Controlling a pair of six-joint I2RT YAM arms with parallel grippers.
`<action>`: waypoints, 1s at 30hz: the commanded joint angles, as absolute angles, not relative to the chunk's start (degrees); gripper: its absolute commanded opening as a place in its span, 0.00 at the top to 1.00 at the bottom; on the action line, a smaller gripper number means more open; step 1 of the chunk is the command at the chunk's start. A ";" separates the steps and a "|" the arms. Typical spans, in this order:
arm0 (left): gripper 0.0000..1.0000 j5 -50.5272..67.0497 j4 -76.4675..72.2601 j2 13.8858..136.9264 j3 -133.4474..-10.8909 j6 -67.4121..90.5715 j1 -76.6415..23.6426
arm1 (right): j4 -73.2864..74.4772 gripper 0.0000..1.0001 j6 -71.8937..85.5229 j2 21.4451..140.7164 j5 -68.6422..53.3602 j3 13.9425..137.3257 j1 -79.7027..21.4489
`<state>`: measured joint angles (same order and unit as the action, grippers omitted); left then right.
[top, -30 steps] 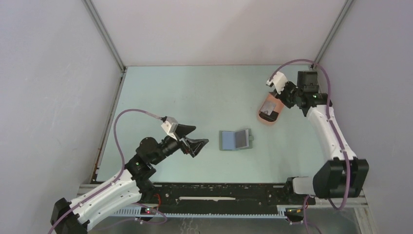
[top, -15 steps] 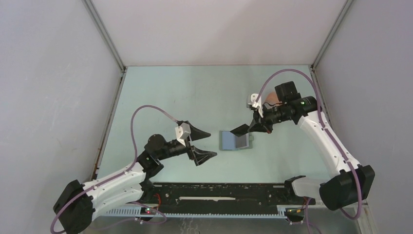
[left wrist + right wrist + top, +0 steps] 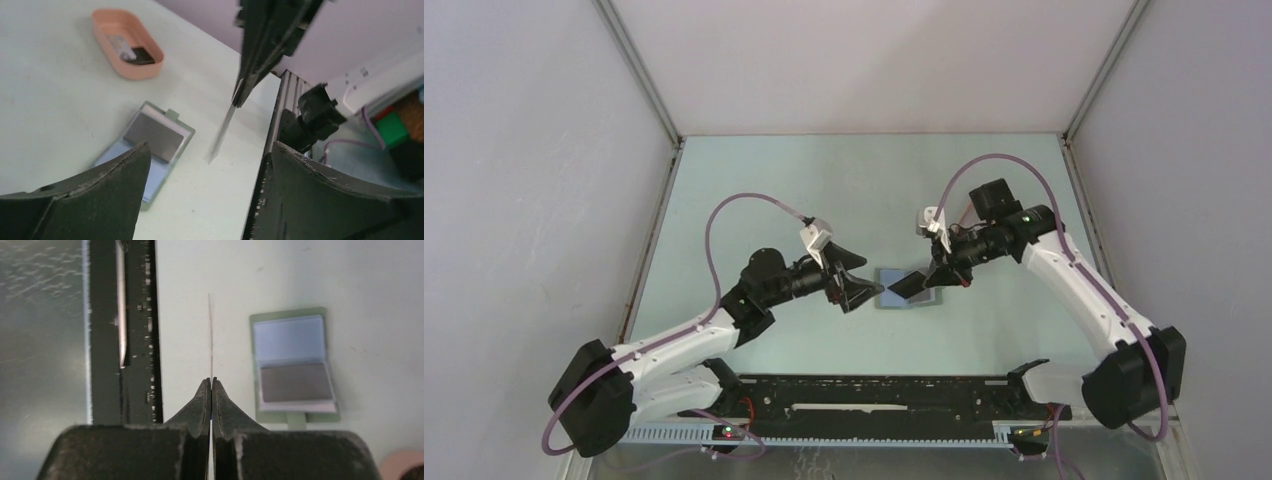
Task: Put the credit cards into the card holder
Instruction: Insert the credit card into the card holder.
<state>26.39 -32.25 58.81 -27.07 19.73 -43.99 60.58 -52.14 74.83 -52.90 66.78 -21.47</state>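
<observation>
From above, the right gripper (image 3: 932, 277) was clenched on a thin credit card (image 3: 908, 286) tilted over the open grey-green card holder (image 3: 927, 302), having crossed over from the tray since a second before. The left gripper (image 3: 864, 282), spread wide and empty, had closed in on the holder's left edge. The left wrist view showed the silvery card (image 3: 225, 125) edge-on beside the holder's dark pocket (image 3: 153, 144), and a black card (image 3: 142, 55) in the salmon-pink oval tray (image 3: 131, 74). In the right wrist view the fingers (image 3: 200, 405) pinched the card (image 3: 211, 335), a mere hairline, with the holder (image 3: 295, 365) flat alongside.

The card (image 3: 222, 131) looks blurred and edge-on; the tray (image 3: 397, 465) is cut off.
</observation>
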 commanded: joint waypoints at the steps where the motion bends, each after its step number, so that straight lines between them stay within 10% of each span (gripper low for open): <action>1: 0.06 18.98 -29.47 59.36 -29.26 39.57 -42.63 | 48.11 1.00 -44.13 65.29 -43.52 62.89 -21.87; 19: 0.07 17.73 -53.57 80.20 -30.99 92.83 -43.29 | 21.75 1.00 -46.27 50.37 -5.15 45.96 -40.80; 27: 0.35 18.41 -70.42 93.68 -33.72 102.62 -44.59 | 16.72 1.00 -50.45 51.83 5.37 42.09 -50.23; 30: 0.62 18.63 -75.73 97.25 -34.72 104.61 -44.81 | 15.35 1.00 -51.95 53.01 8.35 40.89 -52.90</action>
<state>18.22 -62.85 94.15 -31.22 99.07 -44.14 20.49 -48.88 51.99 1.43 41.89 -49.69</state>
